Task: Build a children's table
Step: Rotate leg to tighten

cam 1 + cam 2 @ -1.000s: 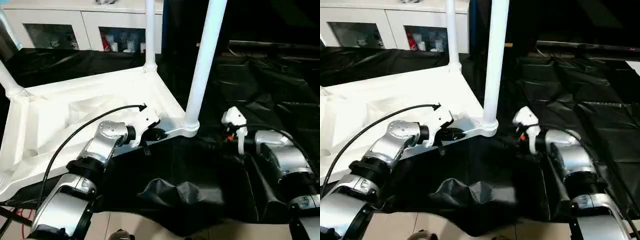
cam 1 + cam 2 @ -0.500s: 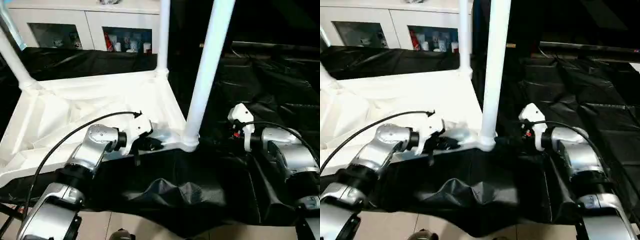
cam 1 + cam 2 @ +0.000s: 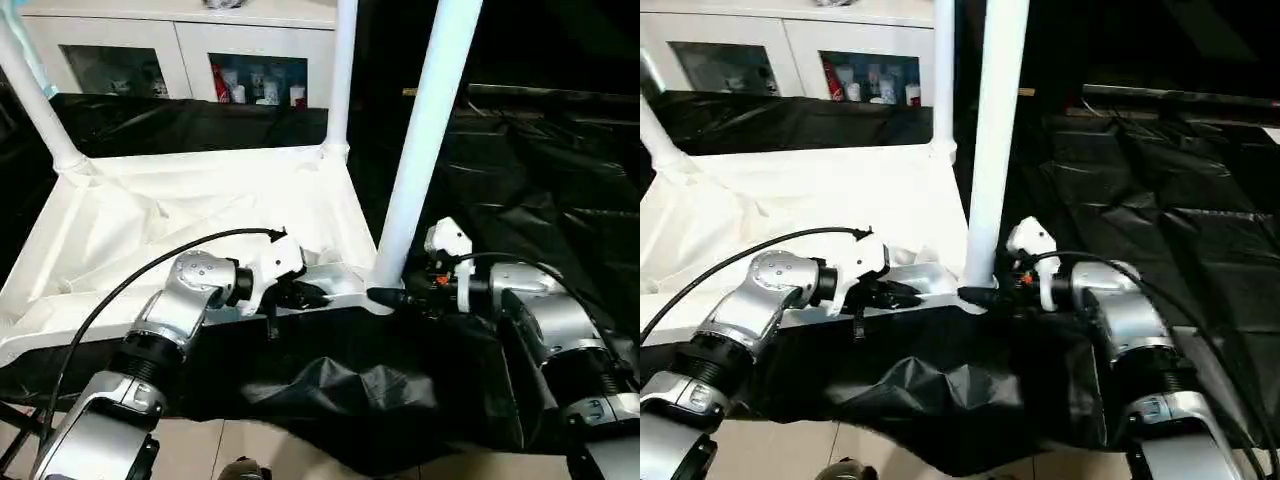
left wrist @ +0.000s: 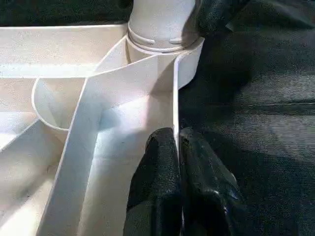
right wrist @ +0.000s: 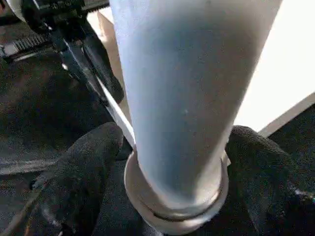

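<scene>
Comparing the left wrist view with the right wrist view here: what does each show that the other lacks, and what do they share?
Left wrist view alone: the ribbed underside of the tabletop.

Right wrist view alone: the right hand with its fingers spread either side of the nearest leg, just above the corner socket.

Both: that leg seated in its socket, the left hand's fingers pinching the thin outer rim beside it, and the black sheet underneath.

cabinet: low white cabinet with glass doors [image 3: 175,60], small bottles on its shelf
sheet: crumpled glossy black plastic sheet [image 3: 520,170], spread before the cabinet
floor: pale beige floor tiles [image 3: 240,450], at sheet's near edge
</scene>
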Controlling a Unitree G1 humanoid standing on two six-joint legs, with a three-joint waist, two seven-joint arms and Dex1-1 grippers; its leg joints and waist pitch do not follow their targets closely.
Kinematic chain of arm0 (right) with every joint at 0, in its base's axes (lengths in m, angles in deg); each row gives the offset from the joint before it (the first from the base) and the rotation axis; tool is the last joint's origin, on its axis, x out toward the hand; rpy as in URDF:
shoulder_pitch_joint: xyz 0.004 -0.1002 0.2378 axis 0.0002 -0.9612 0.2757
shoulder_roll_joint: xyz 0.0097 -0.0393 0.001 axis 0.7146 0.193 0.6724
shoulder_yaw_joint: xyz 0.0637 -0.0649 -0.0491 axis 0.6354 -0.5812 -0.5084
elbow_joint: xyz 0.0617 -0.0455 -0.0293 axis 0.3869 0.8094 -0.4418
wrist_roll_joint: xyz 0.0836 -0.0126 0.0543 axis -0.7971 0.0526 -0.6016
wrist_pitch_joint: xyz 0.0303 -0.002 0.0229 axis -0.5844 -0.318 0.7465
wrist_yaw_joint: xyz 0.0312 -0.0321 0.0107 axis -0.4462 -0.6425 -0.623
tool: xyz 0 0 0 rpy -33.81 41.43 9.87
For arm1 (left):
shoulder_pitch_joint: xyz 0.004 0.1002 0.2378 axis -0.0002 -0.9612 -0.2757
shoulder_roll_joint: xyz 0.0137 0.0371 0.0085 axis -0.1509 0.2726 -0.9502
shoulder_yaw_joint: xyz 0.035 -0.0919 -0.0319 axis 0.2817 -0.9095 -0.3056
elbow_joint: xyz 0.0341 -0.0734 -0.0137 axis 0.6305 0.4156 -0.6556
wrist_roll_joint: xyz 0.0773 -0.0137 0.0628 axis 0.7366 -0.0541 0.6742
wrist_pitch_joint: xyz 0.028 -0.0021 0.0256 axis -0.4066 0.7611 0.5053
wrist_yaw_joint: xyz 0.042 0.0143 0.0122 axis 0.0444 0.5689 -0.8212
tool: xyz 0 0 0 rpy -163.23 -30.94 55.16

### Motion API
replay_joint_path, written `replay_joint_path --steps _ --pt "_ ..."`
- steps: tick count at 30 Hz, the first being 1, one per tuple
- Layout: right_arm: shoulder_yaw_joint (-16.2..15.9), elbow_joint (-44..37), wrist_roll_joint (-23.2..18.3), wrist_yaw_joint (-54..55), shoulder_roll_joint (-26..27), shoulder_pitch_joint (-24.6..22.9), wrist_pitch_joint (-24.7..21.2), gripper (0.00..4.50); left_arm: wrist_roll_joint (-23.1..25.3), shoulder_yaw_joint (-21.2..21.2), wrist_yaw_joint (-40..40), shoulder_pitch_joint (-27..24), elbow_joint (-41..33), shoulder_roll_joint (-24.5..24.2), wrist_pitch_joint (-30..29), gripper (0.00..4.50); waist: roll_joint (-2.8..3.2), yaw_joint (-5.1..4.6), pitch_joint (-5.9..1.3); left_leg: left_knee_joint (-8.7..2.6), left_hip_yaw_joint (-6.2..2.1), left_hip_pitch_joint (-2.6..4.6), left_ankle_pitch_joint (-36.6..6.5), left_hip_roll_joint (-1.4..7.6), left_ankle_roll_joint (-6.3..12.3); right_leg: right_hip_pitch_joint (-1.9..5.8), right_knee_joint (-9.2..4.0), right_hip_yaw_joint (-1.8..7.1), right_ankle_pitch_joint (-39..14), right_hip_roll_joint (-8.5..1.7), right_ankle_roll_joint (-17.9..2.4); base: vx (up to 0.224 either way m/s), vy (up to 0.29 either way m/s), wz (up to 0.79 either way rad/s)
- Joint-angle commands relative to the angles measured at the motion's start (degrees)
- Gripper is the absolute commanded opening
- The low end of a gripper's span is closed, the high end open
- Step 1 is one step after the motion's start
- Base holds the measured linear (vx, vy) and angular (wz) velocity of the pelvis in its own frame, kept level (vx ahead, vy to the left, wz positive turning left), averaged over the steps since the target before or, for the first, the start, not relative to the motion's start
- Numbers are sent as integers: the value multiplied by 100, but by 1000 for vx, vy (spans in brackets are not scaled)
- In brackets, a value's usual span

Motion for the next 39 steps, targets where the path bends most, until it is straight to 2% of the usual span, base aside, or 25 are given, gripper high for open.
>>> replay_joint_path --steps 1,5,6,7,9,11,13,14,15,16,17,18,19,20,21,25,26,27,29,32,33,34,37,38,39 --pt "24 -79 43 50 -165 4 68 381 -97 -43 215 146 29 213 239 28 -73 -23 -404 -371 -54 86 -1436 127 208 282 -433 176 -1571 -286 -1133 0 0 0" --pt "164 -265 -40 -42 -489 -274 -42 383 -216 -154 323 178 2 294 146 55 -50 3 -404 -363 -49 98 -1433 130 217 288 -444 179 -1553 -282 -1106 0 0 0" --pt "217 -355 -80 -89 -602 -385 -91 383 -300 -205 313 167 -59 319 51 62 -75 30 -408 -355 -43 77 -1365 131 256 310 -427 174 -1366 -279 -1188 0 0 0" --pt "258 -560 -139 -195 -738 -575 -172 383 -401 -273 272 69 -270 267 38 83 -11 53 -416 -349 -53 67 -1371 128 268 310 -411 167 -1326 -283 -1200 0 0 0" --pt "302 -818 -231 -322 -843 -777 -299 383 -572 -411 218 -89 -615 162 -60 92 -58 49 -419 -352 -60 52 -1375 144 310 344 -402 165 -1176 -290 -1212 0 0 0" --pt "315 -1021 -301 -394 -887 -906 -408 383 -697 -509 171 -222 -907 58 -189 99 -39 -10 -407 -347 -57 27 -1403 121 367 333 -418 138 -1292 -276 -1228 0 0 0" --pt "286 -1259 -372 -427 -890 -1017 -527 383 -827 -601 110 -394 -1275 -87 -431 112 -56 -55 -391 -359 -57 25 -1444 126 355 325 -433 141 -1507 -266 -1163 0 0 0" --pt "268 -1390 -421 -430 -861 -1063 -592 383 -874 -663 112 -525 -1528 -193 -591 127 -46 -59 -398 -370 -71 34 -1465 147 323 335 -413 146 -1539 -282 -1165 0 0 0" --pt "232 -1573 -517 -429 -825 -1123 -687 383 -939 -742 117 -708 -1844 -333 -764 143 5 -93 -374 -377 -62 65 -1630 139 296 283 -460 150 -1862 -257 -1103 0 0 0" --pt "188 -1783 -665 -427 -741 -1174 -835 383 -1011 -868 136 -980 -2223 -519 -1005 143 27 -97 -383 -394 -83 63 -1664 162 251 307 -435 153 -1847 -278 -1111 0 0 0" --pt "188 -1783 -665 -427 -741 -1174 -835 383 -1011 -868 136 -980 -2223 -519 -1005 150 27 -97 -383 -394 -83 63 -1664 162 251 307 -435 153 -1847 -278 -1111 0 0 0" --pt "176 -1851 -712 -426 -719 -1191 -883 383 -1038 -902 145 -1062 -2335 -575 -1077 160 36 -146 -350 -410 -74 100 -1971 137 207 234 -518 141 -2299 -234 -969 0 0 0" --pt "72 -2072 -825 -456 -639 -1260 -1005 383 -1146 -1075 173 -1440 -2788 -799 -1340 171 29 -165 -359 -438 -110 67 -1973 165 142 274 -472 156 -2157 -260 -1010 0 0 0" --pt "-5 -2178 -850 -458 -582 -1300 -1098 383 -1253 -1214 208 -1729 -3126 -937 -1567 171 35 -179 -341 -448 -103 57 -2021 159 132 257 -477 153 -2212 -236 -992 0 0 0" --pt "-54 -2234 -854 -457 -552 -1324 -1151 383 -1323 -1298 233 -1901 -3329 -1015 -1703 180 45 -187 -343 -446 -94 103 -2119 155 106 220 -503 159 -2263 -223 -988 0 0 0" --pt "-256 -2427 -837 -476 -415 -1396 -1310 383 -1701 -1698 231 -2710 -4205 -1329 -2281 195 41 -173 -319 -459 -90 131 -2271 153 53 172 -516 182 -2334 -208 -981 0 0 0" --pt "-309 -2473 -856 -478 -361 -1399 -1343 383 -1750 -1820 257 -2918 -4369 -1384 -2382 218 7 -169 -317 -456 -89 136 -2306 156 41 171 -516 187 -2361 -220 -976 0 0 0" --pt "-330 -2476 -863 -452 -301 -1383 -1335 383 -1729 -1883 283 -3015 -4399 -1400 -2383 227 -23 -172 -294 -473 -95 118 -2361 146 41 170 -542 190 -2569 -219 -862 0 0 0" --pt "-353 -2481 -872 -424 -235 -1365 -1326 383 -1706 -1952 312 -3120 -4431 -1418 -2385 234 -3 -173 -298 -470 -109 118 -2359 138 31 169 -548 200 -2691 -244 -794 0 0 0" --pt "-424 -2218 -902 281 552 -1032 -1405 383 -1812 -2425 687 -3923 -4897 -1514 -2560 267 -43 -245 -256 -519 -163 42 -2423 130 -41 183 -552 183 -3011 -263 -616 0 0 0" --pt "-428 -2201 -901 297 580 -1018 -1395 383 -1819 -2444 699 -3952 -4914 -1513 -2572 279 -22 -264 -271 -518 -179 37 -2435 125 -78 187 -534 178 -3044 -273 -611 0 0 0" --pt "-445 -2140 -899 358 687 -968 -1354 383 -1845 -2515 743 -4061 -4980 -1507 -2617 284 9 -268 -263 -507 -177 129 -2617 135 -119 93 -586 202 -3098 -251 -579 0 0 0" --pt "-431 -1752 -767 806 1097 -700 -1086 383 -2021 -2909 805 -4655 -5196 -1460 -2622 306 -10 -284 -207 -531 -181 132 -2842 130 -169 69 -605 216 -3061 -219 -610 0 0 0" --pt "-342 -1477 -696 1122 1277 -527 -970 383 -2022 -3081 823 -4920 -5208 -1429 -2521 306 -12 -292 -211 -511 -181 134 -2880 130 -190 37 -591 229 -3077 -244 -649 0 0 0" --pt "-251 -1235 -648 1380 1408 -377 -883 383 -1997 -3210 849 -5133 -5199 -1404 -2445 328 3 -327 -215 -538 -206 124 -2917 124 -222 65 -592 218 -3133 -228 -587 0 0 0"
